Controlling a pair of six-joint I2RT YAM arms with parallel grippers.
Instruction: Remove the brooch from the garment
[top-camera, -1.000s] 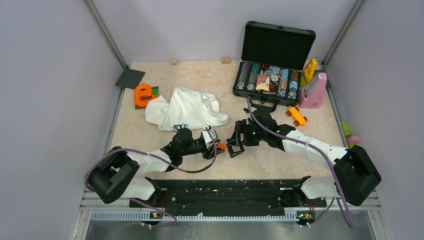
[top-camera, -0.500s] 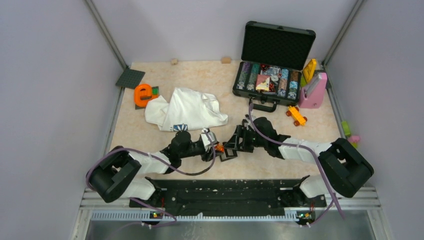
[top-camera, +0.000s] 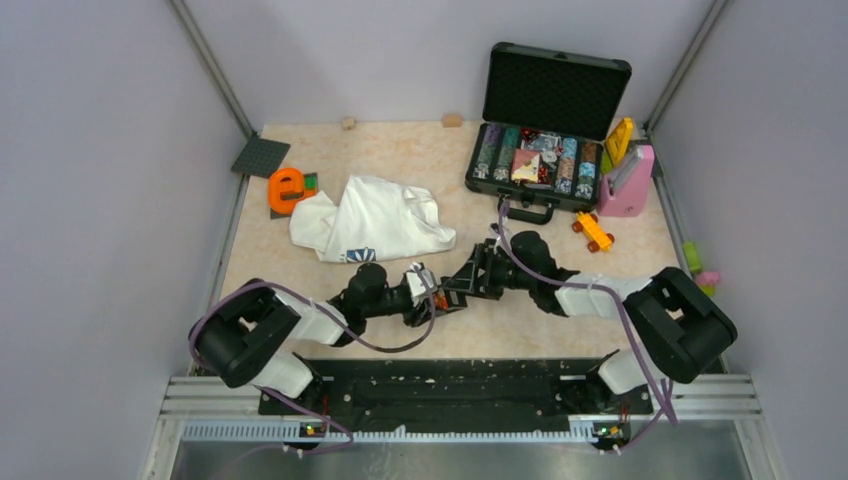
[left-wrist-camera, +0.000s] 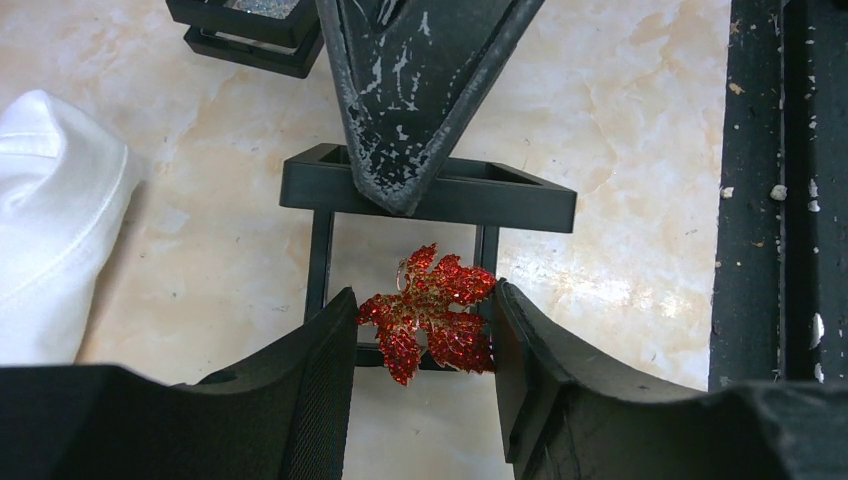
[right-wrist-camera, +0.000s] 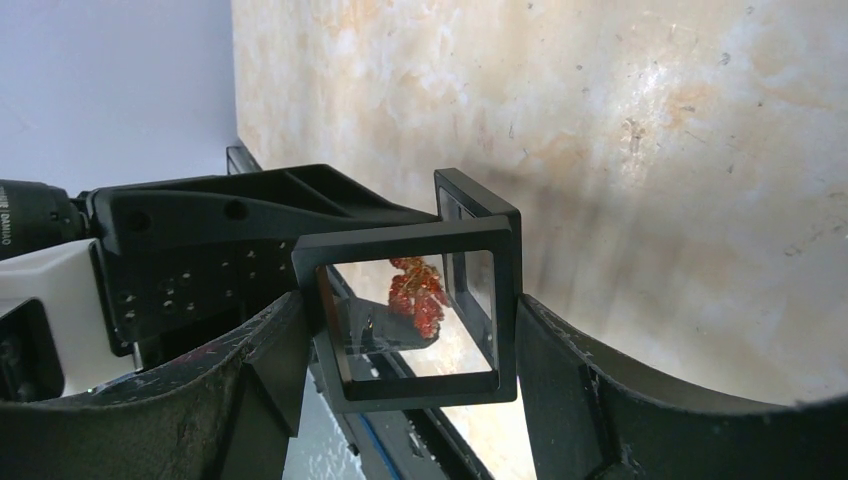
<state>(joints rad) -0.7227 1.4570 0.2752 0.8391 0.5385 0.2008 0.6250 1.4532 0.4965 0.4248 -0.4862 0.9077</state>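
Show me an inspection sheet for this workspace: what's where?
Surface: beige marbled table.
Job's things: brooch off the white shirt, which lies crumpled further back.
Clutter: open chip case, orange letter toy, orange toy car, pink object, grey baseplate.
Grippers: left gripper pinches the brooch; right gripper holds a black frame next to it.
Cables: purple cables loop along both arms.
Surroundings: plain grey walls.

Walled by pale lavender panels (top-camera: 100, 150) at 9, 12 and 3 o'clock; floored with a beige marbled tabletop (top-camera: 400, 150); edged at 6 o'clock by a black rail (top-camera: 440, 395); lit evenly.
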